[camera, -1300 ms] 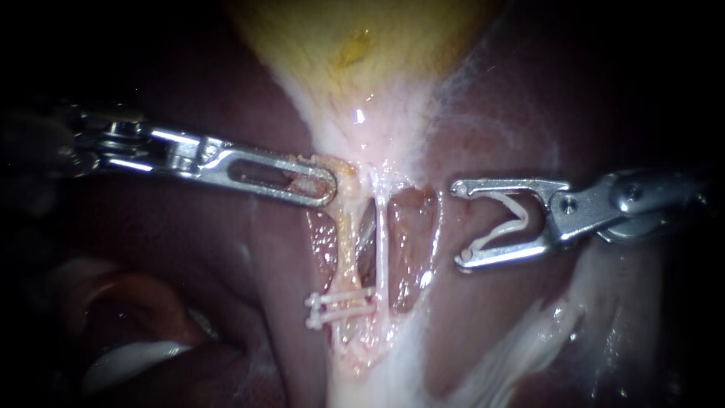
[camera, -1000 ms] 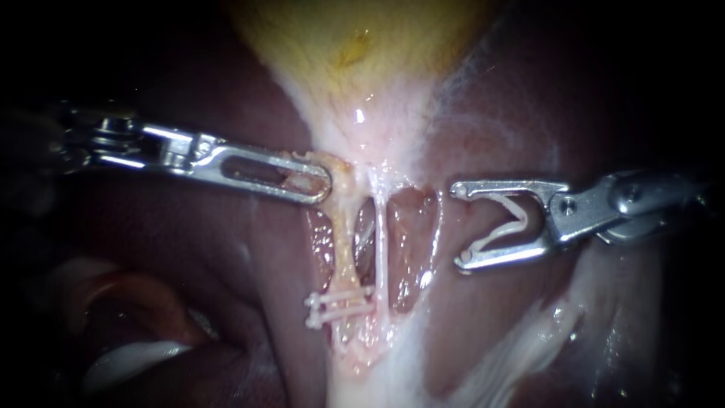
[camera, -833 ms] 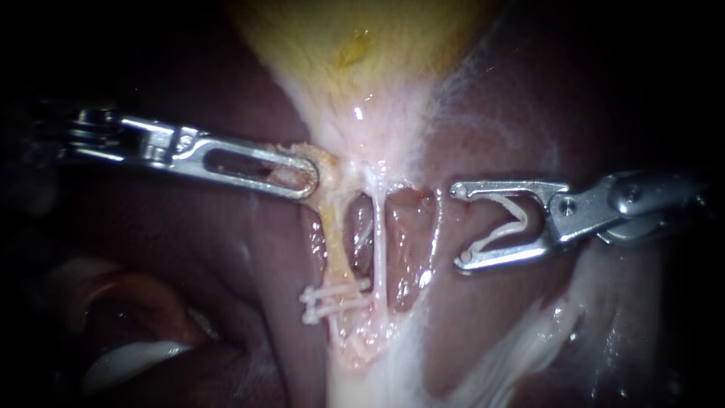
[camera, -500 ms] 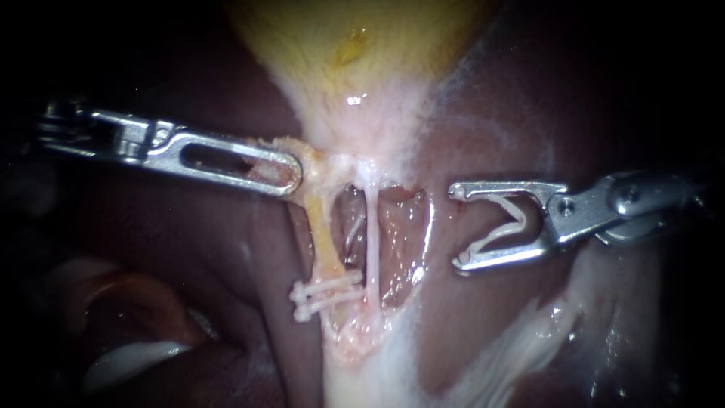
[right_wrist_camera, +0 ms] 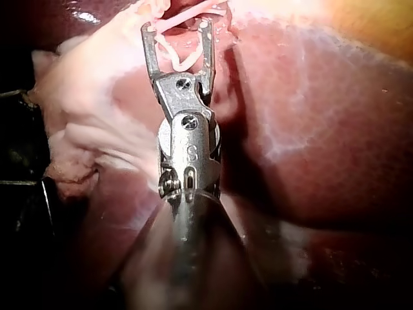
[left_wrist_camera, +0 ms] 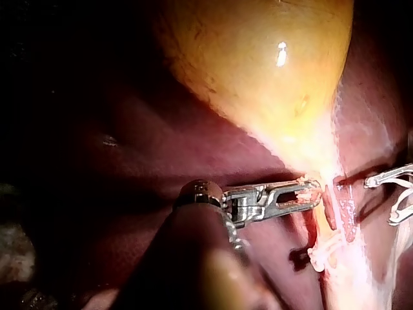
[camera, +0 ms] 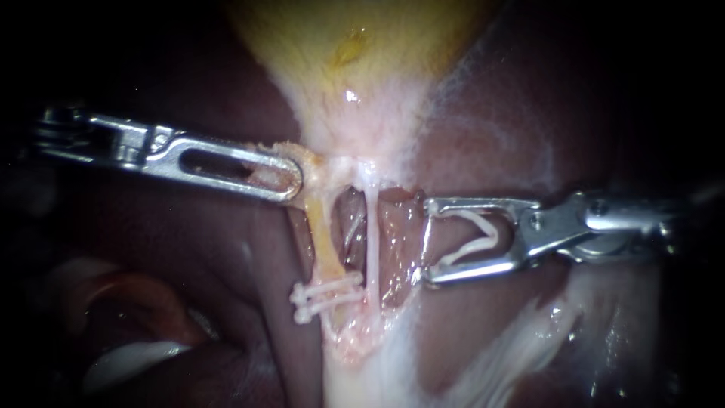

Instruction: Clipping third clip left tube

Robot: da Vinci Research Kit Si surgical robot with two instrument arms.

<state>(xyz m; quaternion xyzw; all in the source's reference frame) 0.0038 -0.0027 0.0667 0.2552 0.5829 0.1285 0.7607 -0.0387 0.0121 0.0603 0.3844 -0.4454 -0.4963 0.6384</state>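
The step in hand is the approach: no third clip sits on the left tube (camera: 323, 242) yet. That yellowish tube runs down the middle of the endoscope view, left of the thin white right tube (camera: 371, 234), and carries two clips (camera: 325, 296) across its lower end. The left instrument (camera: 291, 172), coming in from the left edge, has its jaws closed on the neck tissue (camera: 316, 162) just under the gallbladder (camera: 355, 60), holding the tube's top out toward the left over the liver (camera: 189, 249). The right instrument (camera: 427, 242) stands at centre right, jaws wide apart and cradling a fresh clip (camera: 472, 238) that touches both; its tips lie at the right edge of the opened window, short of either tube. The next move probably calls for advancing leftward past the right tube without snagging it, straddling the left tube above the two clips, then squeezing.
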